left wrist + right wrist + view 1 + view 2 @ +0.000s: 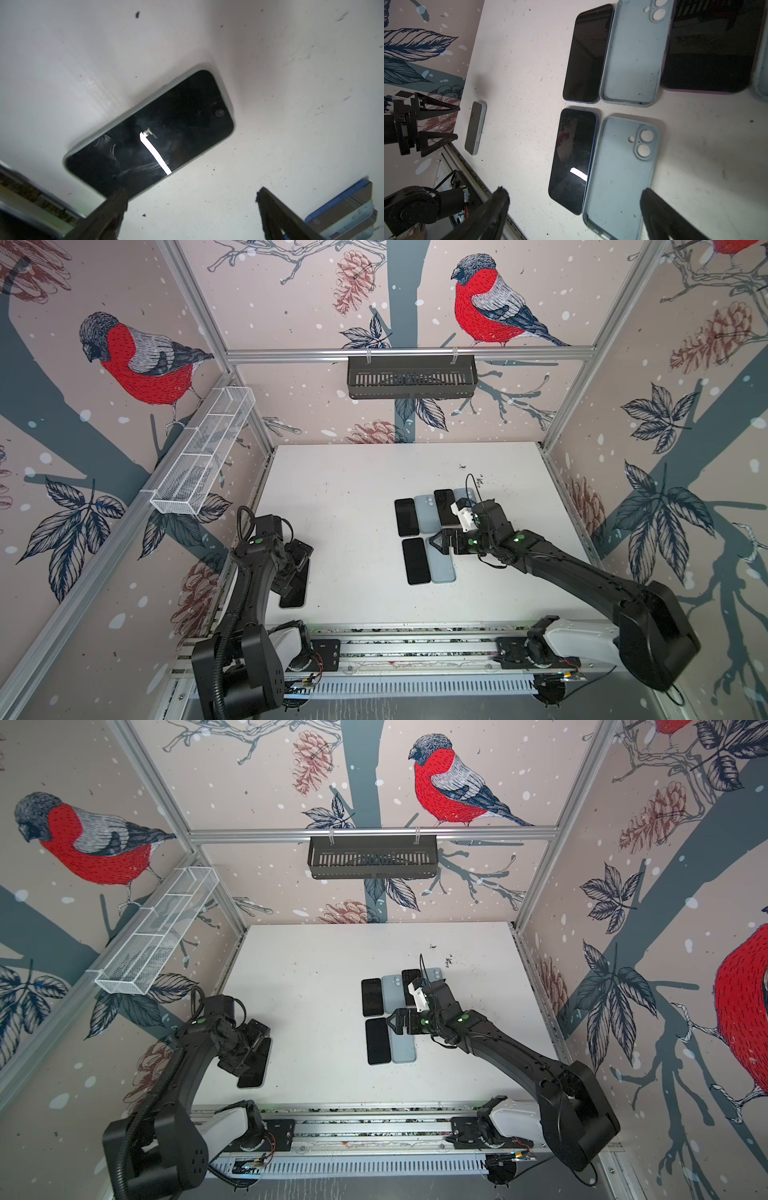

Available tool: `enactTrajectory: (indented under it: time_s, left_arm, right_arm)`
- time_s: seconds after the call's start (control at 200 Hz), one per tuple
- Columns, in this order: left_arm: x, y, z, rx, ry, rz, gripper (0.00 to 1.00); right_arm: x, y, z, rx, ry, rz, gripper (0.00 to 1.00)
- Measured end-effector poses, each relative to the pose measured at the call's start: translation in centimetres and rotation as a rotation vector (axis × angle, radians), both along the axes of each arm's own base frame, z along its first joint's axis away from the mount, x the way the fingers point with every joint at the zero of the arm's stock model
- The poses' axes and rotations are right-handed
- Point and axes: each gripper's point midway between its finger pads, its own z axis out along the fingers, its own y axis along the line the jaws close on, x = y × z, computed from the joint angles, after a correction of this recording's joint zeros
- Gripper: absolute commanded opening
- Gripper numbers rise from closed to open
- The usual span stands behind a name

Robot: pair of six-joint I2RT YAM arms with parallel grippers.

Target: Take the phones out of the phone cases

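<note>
Right now I am hanging my left gripper (191, 195) just over the phone (149, 133), which is lying screen up inside its phone case (482, 122) on the left part of the table (353, 489). I am holding the jaws wide apart and empty, so they can fit around its sides. My right gripper (574, 192) is hovering wide apart and empty too, over the bare phones (571, 162) and empty cases (618, 176) lying side by side, probably where finished ones are going.

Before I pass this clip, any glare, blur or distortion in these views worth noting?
Left wrist view: a glare streak crosses the screen of the cased phone. Right wrist view: a glare patch on the blue-edged phone; the right tool is blurred. Both top views: sharp, with the table evenly lit.
</note>
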Motion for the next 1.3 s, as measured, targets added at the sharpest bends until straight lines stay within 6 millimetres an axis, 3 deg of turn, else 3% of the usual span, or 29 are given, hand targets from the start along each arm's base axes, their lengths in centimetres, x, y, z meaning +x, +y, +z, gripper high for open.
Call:
enactTrajectory:
  time_s: [0.28,0.655,1.071,1.111,1.216,1.301]
  left_arm:
    - [-2.9,-0.7,-2.6,-0.027,0.102,0.018,0.97]
    - [-3.7,-1.0,-4.2,-0.038,0.113,0.045,0.97]
    - [-3.7,-1.0,-4.2,-0.039,0.035,0.112,0.96]
    - [-3.1,-1.2,-4.0,-0.051,0.003,0.116,0.96]
    - [1.9,-2.1,-2.4,-0.130,-0.237,0.083,0.96]
    - [3.1,-2.4,-1.8,-0.159,-0.305,0.075,0.96]
  right_arm:
    - [0.3,0.2,0.4,0.020,-0.005,-0.010,1.00]
    - [0.0,0.1,0.1,0.018,0.003,-0.013,1.00]
    - [0.2,0.2,0.3,0.020,-0.002,-0.014,1.00]
    - [0.3,0.2,0.3,0.019,-0.002,-0.015,1.00]
    - [0.3,0.2,0.4,0.020,-0.004,-0.015,1.00]
    - [0.3,0.2,0.4,0.020,-0.004,-0.015,1.00]
